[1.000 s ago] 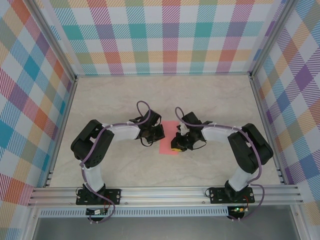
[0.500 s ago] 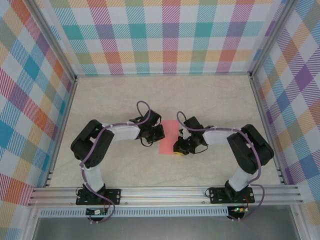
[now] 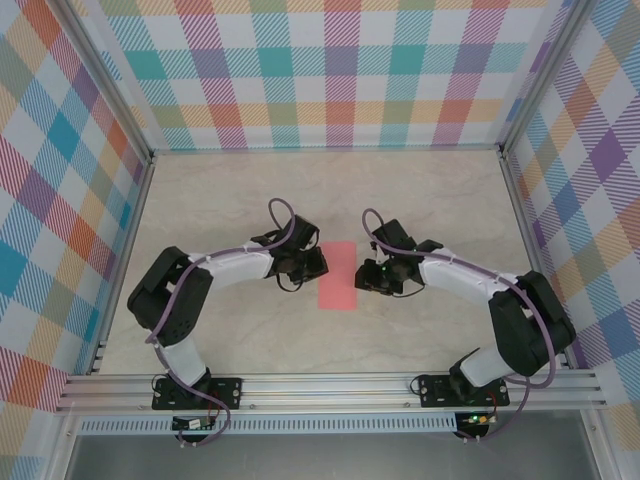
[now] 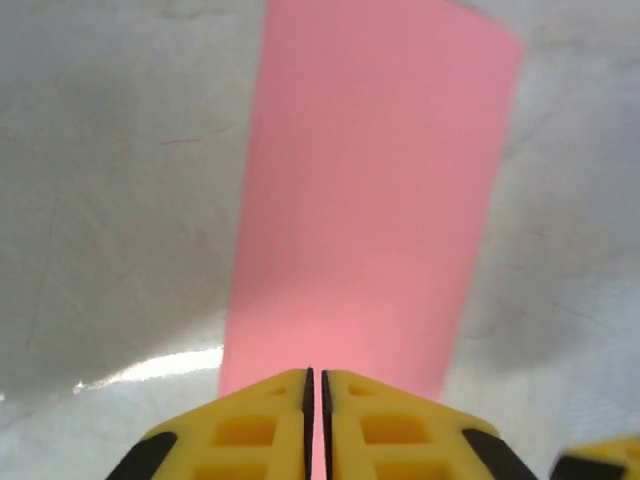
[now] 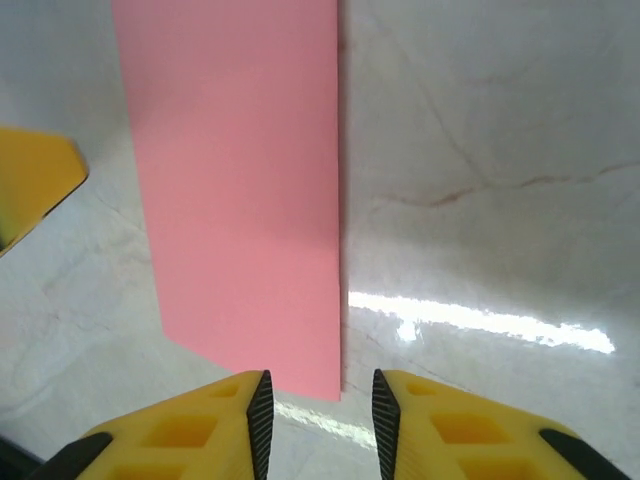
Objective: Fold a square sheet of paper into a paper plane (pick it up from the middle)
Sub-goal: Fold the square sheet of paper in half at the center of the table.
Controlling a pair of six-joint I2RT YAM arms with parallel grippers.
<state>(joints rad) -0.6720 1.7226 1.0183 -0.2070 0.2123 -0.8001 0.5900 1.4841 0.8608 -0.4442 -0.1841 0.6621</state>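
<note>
Fingers (image 4: 250, 430) of yellow plastic with black pads are pressed together on the left pincer (image 4: 315, 385), with a hairline slit between them. Its tips sit low over the left edge of the salmon-pink sheet of thin paper (image 4: 365, 200); I cannot tell whether they touch it. The right pincer (image 5: 317, 400) is spread a little, and a corner of the sheet's right edge shows in the narrow gap between its fingertips.

Seen from above, the left pincer (image 3: 315, 265) and the right pincer (image 3: 365, 278) face each other across the sheet (image 3: 338, 275). The sheet lies flat as a narrow oblong in the middle of the pale marbled desk (image 3: 420, 200), its long edges running near to far.

Each arm rises from its base at the near edge. The left arm's elbow juts out to the left and the right arm's to the right. Both white forearms reach inward with wrists held low over the desk. Walls of bright plaid (image 3: 340, 80) stand on the left, right and far sides.
</note>
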